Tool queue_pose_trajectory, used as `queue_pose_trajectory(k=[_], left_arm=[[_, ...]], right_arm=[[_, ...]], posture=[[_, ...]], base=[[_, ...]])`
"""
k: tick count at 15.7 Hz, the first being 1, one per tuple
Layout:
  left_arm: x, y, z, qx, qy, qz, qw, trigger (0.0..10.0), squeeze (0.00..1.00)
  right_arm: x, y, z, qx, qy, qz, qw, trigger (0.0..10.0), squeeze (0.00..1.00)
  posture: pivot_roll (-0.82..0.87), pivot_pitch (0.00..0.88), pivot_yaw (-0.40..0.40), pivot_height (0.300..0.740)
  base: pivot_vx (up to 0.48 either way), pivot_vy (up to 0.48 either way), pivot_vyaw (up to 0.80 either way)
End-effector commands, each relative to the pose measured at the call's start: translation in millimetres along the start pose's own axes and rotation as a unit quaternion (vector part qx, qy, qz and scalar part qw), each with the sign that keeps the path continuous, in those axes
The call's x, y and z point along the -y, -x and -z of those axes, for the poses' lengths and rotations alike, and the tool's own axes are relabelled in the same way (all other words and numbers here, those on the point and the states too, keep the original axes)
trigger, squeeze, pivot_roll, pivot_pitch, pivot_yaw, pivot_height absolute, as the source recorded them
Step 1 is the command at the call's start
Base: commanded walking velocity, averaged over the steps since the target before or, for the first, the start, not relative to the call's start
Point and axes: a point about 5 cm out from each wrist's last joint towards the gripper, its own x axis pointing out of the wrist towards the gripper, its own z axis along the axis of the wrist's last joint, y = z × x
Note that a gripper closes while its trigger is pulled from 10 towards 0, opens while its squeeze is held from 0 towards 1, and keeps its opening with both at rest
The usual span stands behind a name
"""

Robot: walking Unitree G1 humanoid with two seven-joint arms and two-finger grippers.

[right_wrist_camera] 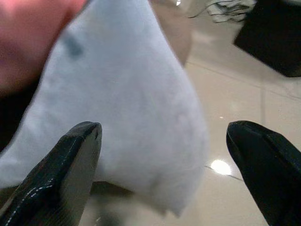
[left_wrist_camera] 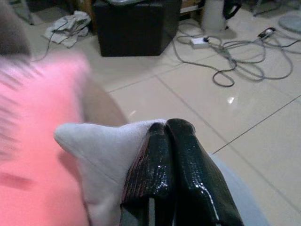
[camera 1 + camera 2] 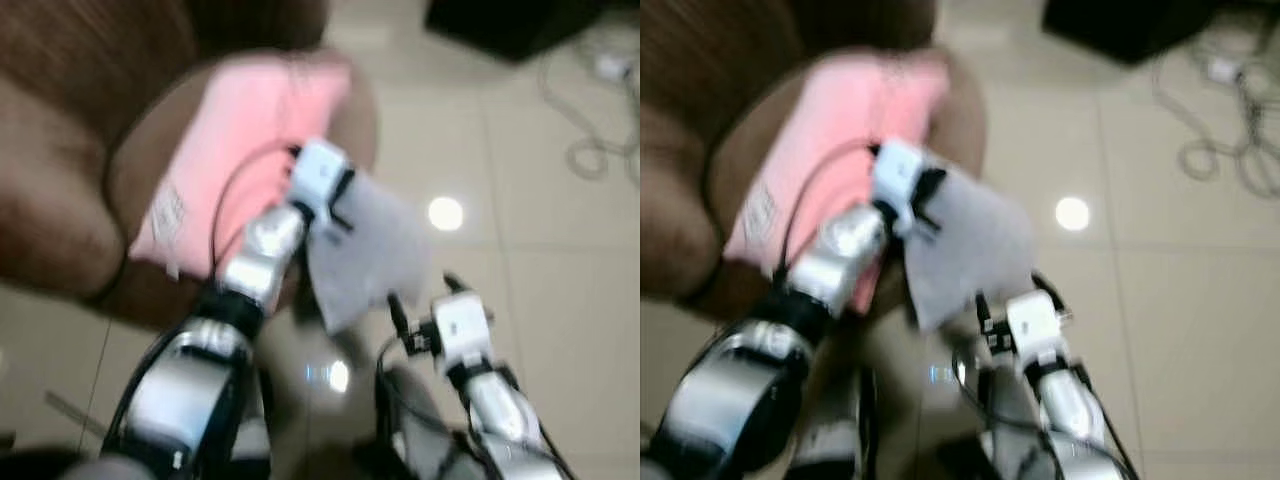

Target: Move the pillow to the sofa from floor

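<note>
The grey pillow [image 3: 365, 250] is held in the air by one corner, pinched in the left gripper [image 2: 164, 141], just right of the pink pillow [image 3: 240, 140] on the brown sofa [image 3: 70, 120]. The right gripper [image 1: 164, 155] is spread wide and empty just below it. The pinch should probably be kept firm until the pillow is carried left, well over the seat, and only then released.

No legible text (pillow tag [image 3: 167, 216] blurred)

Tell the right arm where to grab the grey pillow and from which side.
Grip the lower free corner of the grey pillow, coming from below on the floor side. The left gripper is shut on its upper corner, so the pillow hangs slack over the tiles beside the pink pillow on the sofa. The right gripper is open just beneath that hanging edge.
</note>
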Motion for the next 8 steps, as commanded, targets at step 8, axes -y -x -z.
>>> queue_pose_trajectory(k=[8], left_arm=[[6.7, -3.4, -7.6, 0.017, -0.005, 0.004, 1.0, 0.0, 0.0]], right_arm=[[-0.7, 6.5, 13.0, -0.027, -0.01, 0.001, 1.0, 10.0, 0.0]], posture=[[-0.07, 0.277, -0.038, 0.74]], base=[[0.0, 0.0, 0.0]])
